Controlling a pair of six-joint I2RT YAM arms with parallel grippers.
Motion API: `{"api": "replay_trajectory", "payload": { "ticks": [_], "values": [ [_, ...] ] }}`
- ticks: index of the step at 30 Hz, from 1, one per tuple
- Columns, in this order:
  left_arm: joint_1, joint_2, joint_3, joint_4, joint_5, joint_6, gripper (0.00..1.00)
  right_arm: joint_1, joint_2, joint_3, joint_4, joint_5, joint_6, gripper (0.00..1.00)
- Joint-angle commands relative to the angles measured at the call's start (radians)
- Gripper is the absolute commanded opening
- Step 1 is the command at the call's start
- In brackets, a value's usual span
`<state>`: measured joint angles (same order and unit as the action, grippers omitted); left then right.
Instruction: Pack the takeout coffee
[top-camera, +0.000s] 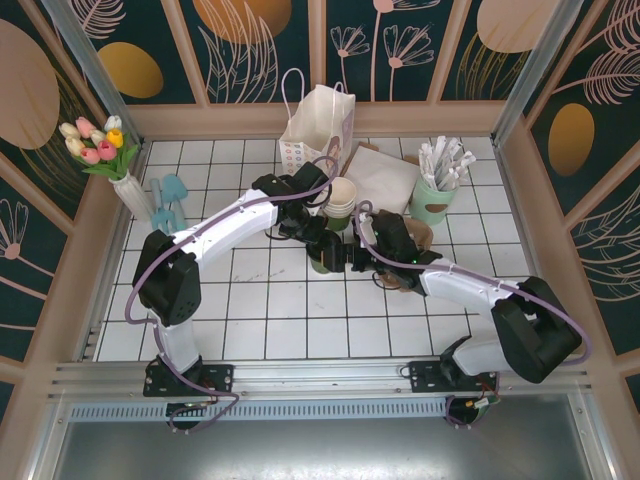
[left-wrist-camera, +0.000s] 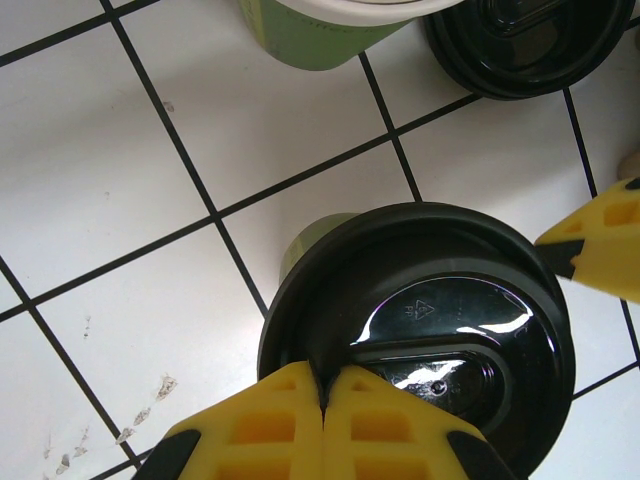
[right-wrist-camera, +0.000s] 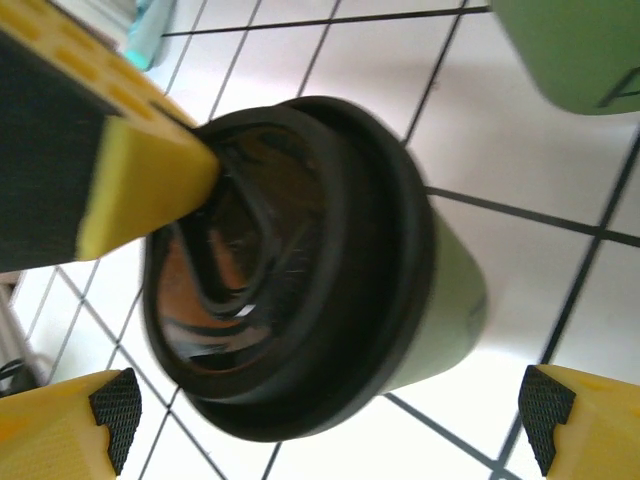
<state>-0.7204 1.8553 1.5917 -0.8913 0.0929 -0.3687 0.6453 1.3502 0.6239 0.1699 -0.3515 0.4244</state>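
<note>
near edge: both arms are bolted here and reach inward to the middle of the counter.
right hand: the right hand is spread wide, with a fingertip low on each side of the cup; neither looks to touch it.
takeout coffee: the takeout coffee stands upright on the white tiles between the two hands, its long axis vertical, with the black lid seated on top.
left hand: the left hand has its fingers pressed together with nothing between them, and their tips rest on the lid's rim from above.
the relation that matters: the cup sits right inside the right hand's open span, so that hand is the one placed to close round the body. i'd guess the left hand is only steadying the top.
just beyond: a spare lid and another green cup lie close behind the coffee, near enough to get bumped.
far side: the paper bag stands open-topped by the back wall, well apart from the coffee and straight beyond it, so the cup has to be lifted over the clutter.
</note>
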Motion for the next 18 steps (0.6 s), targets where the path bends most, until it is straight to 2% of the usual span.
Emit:
{"api": "replay_trajectory", "payload": {
  "ticks": [1,18],
  "values": [
    [-0.009,0.039,-0.026,-0.061,0.006,-0.015,0.0,0.005,-0.003,-0.024,0.056,0.092,0.001,0.98],
    [-0.009,0.057,-0.073,-0.035,0.013,-0.015,0.0,0.017,0.016,-0.103,0.063,0.181,-0.007,0.94]
  ]
}}
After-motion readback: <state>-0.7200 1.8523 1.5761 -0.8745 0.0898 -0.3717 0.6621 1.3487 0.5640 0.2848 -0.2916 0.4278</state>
